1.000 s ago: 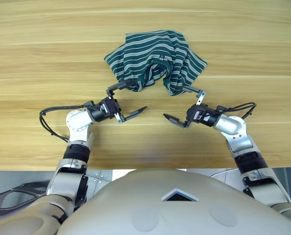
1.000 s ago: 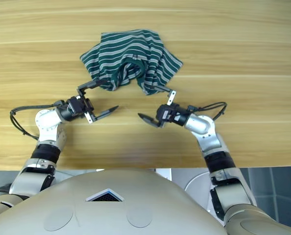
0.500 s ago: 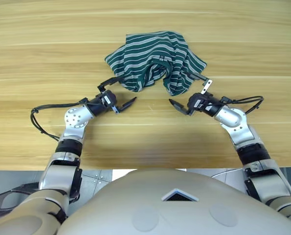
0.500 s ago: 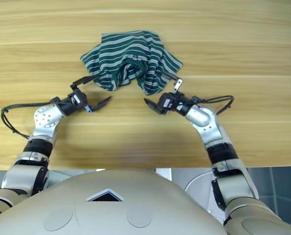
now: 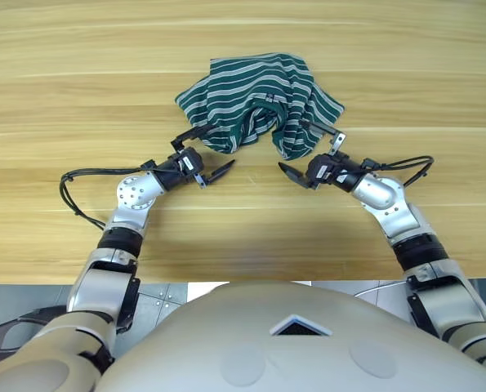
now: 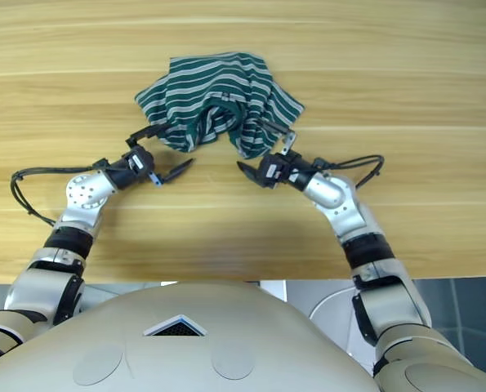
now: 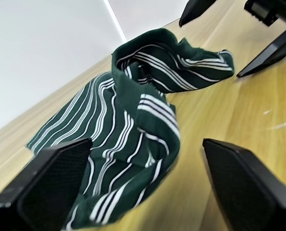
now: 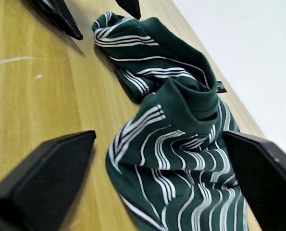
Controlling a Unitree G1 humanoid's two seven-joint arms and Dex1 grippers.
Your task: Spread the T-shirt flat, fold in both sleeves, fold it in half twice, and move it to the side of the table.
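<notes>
The T-shirt sits bunched at 12 o'clock. The left hand and right hand are wide open. Spreading comes first: grab its edges.

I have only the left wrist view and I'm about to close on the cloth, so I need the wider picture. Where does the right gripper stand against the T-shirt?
Observer: The right gripper is open, with one finger on each side of the near right lobe of the T-shirt.
Operator: Is the cloth spread out farther back?
Observer: No. The whole T-shirt is one crumpled heap in the middle of the table.
Operator: Any landmark on it?
Observer: The right wrist view shows what looks like the collar standing up, with a small dark tag beside it.
</notes>
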